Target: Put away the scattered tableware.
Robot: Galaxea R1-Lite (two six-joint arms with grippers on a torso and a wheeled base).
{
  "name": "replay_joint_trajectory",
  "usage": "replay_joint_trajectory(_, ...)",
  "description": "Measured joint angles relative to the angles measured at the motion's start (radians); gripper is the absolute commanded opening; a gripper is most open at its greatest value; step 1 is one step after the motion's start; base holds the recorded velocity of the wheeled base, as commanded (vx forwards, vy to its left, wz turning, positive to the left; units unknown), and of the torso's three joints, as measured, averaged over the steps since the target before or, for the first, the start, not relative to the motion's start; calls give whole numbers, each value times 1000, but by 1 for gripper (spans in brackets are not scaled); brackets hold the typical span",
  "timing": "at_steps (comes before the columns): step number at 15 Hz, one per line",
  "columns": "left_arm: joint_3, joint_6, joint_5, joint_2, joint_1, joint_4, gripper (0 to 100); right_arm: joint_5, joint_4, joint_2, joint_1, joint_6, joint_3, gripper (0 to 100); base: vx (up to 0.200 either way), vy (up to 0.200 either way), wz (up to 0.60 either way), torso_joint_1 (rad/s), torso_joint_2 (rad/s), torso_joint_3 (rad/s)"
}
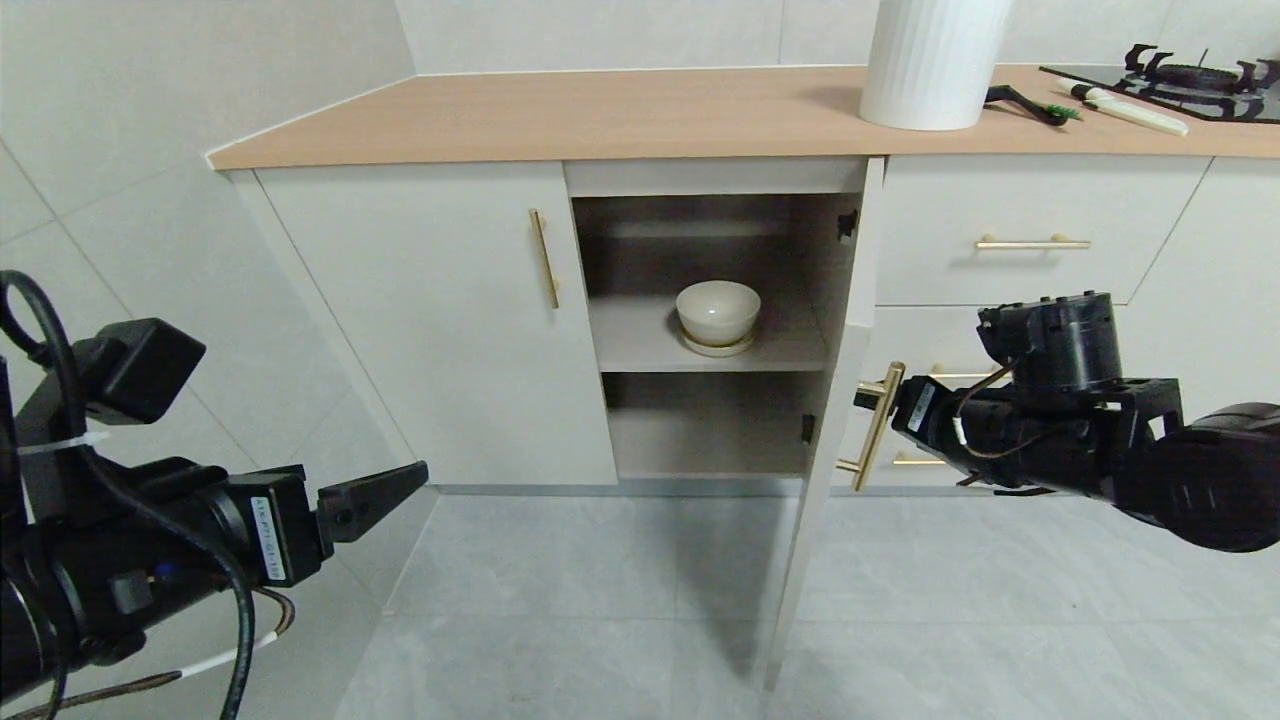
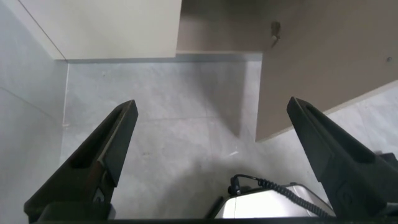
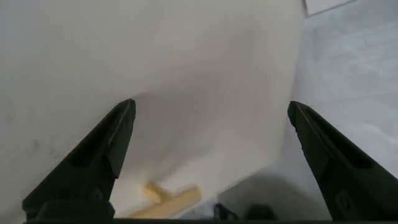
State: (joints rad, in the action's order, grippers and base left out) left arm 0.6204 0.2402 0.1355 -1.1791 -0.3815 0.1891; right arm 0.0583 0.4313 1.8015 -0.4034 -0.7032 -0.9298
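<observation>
A cream bowl (image 1: 718, 312) sits on a small plate (image 1: 717, 348) on the middle shelf of the open cabinet. The cabinet door (image 1: 830, 400) swings out toward me, its gold handle (image 1: 878, 425) on the outer face. My right gripper (image 1: 868, 398) is right beside that handle; in the right wrist view it (image 3: 210, 106) stands open facing the door's face (image 3: 186, 74), with the handle (image 3: 171, 200) close to it. My left gripper (image 1: 400, 485) hangs low at the left, away from the cabinet. It (image 2: 212, 104) is open and empty over the floor, with the door (image 2: 323, 62) ahead.
On the wooden countertop stand a white ribbed container (image 1: 933, 60), a brush (image 1: 1030, 103) and a white-handled tool (image 1: 1125, 108), beside a stove (image 1: 1195, 78). Drawers (image 1: 1030, 235) lie behind the open door. A closed door (image 1: 430, 320) is at left. Grey tiled floor below.
</observation>
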Motion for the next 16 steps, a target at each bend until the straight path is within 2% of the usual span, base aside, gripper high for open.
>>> replay_joint_trajectory(4, 0, 0, -2, 0, -2, -1, 100, -2, 40, 49, -31, -61, 1, 100, 0, 0, 0, 0, 0, 0)
replay_joint_trajectory(10, -2, 0, -3, 0, -17, -5, 100, 4, 122, 100, -38, -83, -1, 100, 0, 0, 0, 0, 0, 0)
replay_joint_trajectory(16, -3, 0, -1, 0, -19, -9, 100, 3, 123, 111, -41, -87, 0, 100, 200, 0, 0, 4, 3, 5)
